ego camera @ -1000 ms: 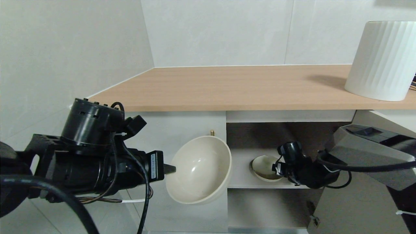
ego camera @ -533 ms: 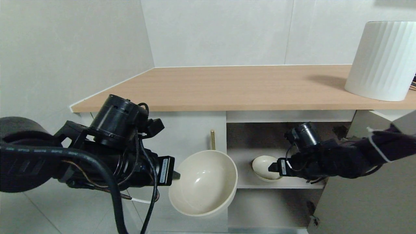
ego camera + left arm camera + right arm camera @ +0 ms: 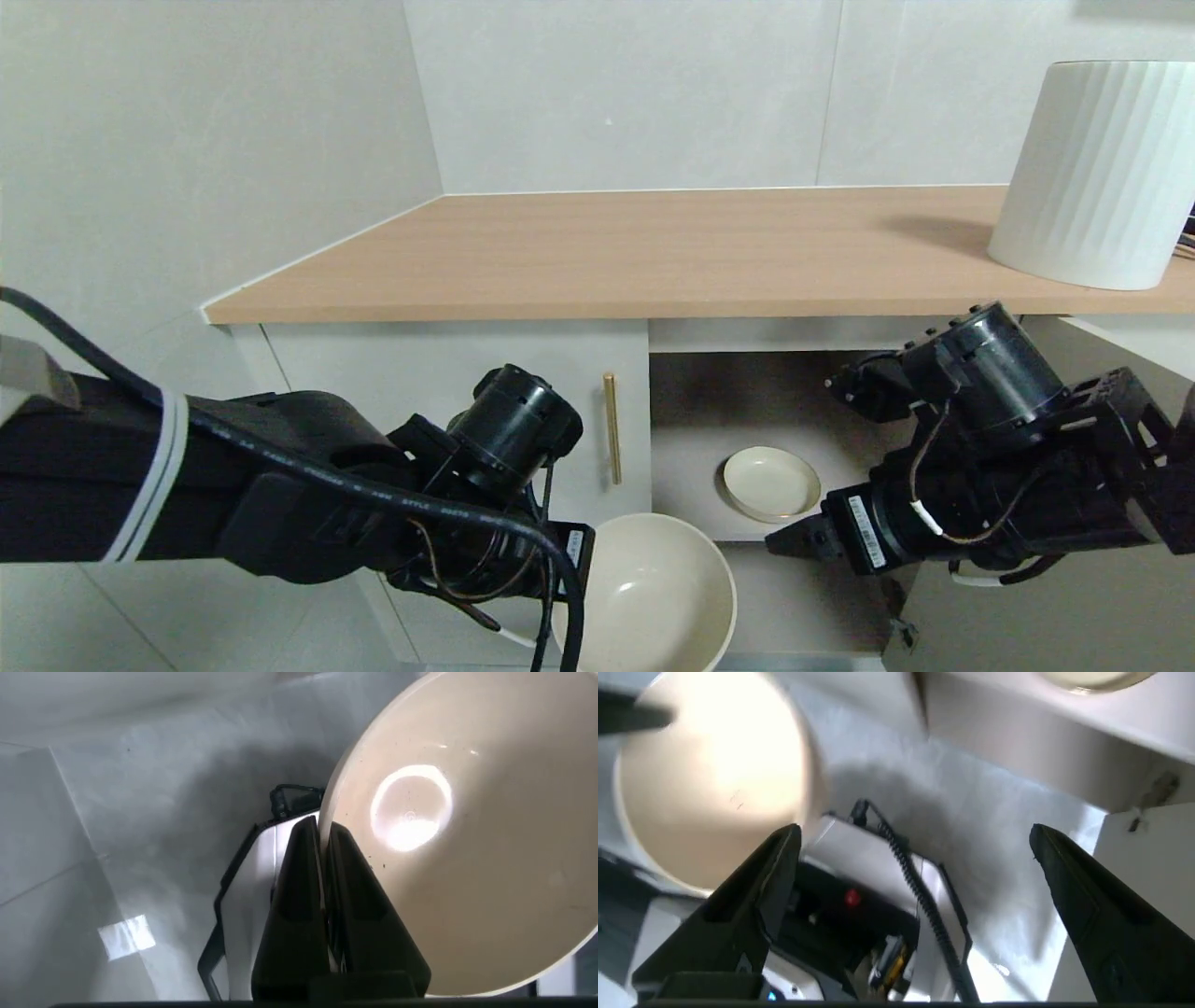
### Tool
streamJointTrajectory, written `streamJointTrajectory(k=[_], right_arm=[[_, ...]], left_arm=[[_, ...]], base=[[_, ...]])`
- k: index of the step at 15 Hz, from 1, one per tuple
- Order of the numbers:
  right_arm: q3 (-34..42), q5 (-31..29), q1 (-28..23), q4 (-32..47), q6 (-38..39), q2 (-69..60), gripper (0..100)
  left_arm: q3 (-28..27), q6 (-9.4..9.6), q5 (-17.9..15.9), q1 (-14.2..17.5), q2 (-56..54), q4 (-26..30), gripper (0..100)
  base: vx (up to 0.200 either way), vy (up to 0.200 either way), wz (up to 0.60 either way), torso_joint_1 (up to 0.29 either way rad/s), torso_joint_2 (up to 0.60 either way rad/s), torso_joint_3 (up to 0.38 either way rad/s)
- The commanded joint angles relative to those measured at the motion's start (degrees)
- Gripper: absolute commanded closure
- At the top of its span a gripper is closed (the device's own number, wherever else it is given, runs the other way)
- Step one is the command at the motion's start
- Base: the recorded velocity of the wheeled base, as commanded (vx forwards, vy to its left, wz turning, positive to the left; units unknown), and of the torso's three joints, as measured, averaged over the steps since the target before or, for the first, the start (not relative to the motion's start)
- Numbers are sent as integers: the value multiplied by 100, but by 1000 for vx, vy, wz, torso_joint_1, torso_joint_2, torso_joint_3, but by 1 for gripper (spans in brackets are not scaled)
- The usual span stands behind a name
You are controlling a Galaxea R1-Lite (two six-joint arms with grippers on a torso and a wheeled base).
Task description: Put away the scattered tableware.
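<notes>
Pale tiled corner, wood-topped bench, white ribbed cylinder at its right end, open cupboard shelf below bearing small cream dish, large cream ceramic bowl low before the cupboard, rim clamped in left gripper fingers, right gripper near the shelf edge, fingers apart.

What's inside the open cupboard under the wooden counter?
One small cream round dish lies on the white cupboard shelf. The black right arm covers the right side, so anything there is hidden.
</notes>
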Motion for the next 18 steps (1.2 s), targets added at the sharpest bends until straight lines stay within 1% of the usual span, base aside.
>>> streamJointTrajectory(k=[1,5,6,7,8,11,14,15,18], right_arm=[[30,-20,224,-6,2,129,0],[21,-240,496,-32,46,700,0],[13,-292,584,-50,63,805,0],[-5,-310,619,-58,81,884,0],[-31,-310,637,-58,107,937,0],[-40,-310,654,-217,248,1043,0],[-40,-310,663,-217,265,1051,0],[-40,-310,663,-217,265,1104,100],[-49,-301,672,-225,274,1122,100]], left_arm=[[3,-14,4,-85,139,-11,100],[12,-14,40,-164,78,-11,100],[12,-31,40,-199,69,-11,100],[12,-110,48,-260,69,-11,100],[12,-163,66,-287,51,-11,100],[30,-163,75,-322,43,-11,100],[47,-163,75,-357,60,-11,100],[56,-172,75,-366,69,-11,100],[65,-172,75,-375,51,-11,100]], base=[[0,0,0,0,0,0],[0,0,0,0,0,0],[0,0,0,0,0,0],[0,0,0,0,0,0],[0,0,0,0,0,0],[0,0,0,0,0,0],[0,0,0,0,0,0],[0,0,0,0,0,0],[0,0,0,0,0,0]])
